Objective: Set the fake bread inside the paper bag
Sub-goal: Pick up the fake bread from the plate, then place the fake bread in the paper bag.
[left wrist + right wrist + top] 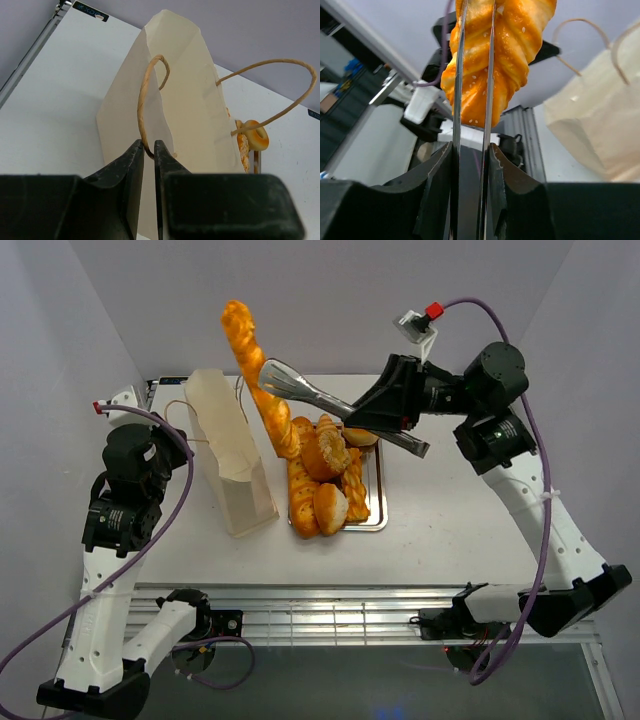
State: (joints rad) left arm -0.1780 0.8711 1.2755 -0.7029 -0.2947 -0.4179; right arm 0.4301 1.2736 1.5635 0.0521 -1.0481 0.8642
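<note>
**Right tool.** I have the right gripper (470,146) clenched on the silver metal tongs (458,95). The tong blades pinch the long twisted golden-orange imitation loaf (520,45) near mid-length. The loaf hangs tilted in the air, with its lower end over the pile on the silver metal tray (378,505). I cannot tell whether that end touches the pile.

**Handling.** I judge the loaf to be light, stiff and glossy, so it is liable to slip or pivot between smooth steel blades. The twist ridges are the best purchase. A mid-length hold balances it, but both ends are free to swing.

**Left tool.** The left gripper (148,150) is closed on one thin looped cord handle (141,100) of the pale tan paper bag (190,85). The bag stands upright on the white table (450,530), just left of the tray. Its paper walls look soft and easy to tip.

**Clearances.**
- The bag mouth is narrow, so I would enter the loaf end-first.
- The second cord loop arcs beside the opening and could snag.
- The remaining glossy breads (320,480) crowd the tray.
- There is open table to the right of the tray and in front of it.
- The bag interior is not visible.
</note>
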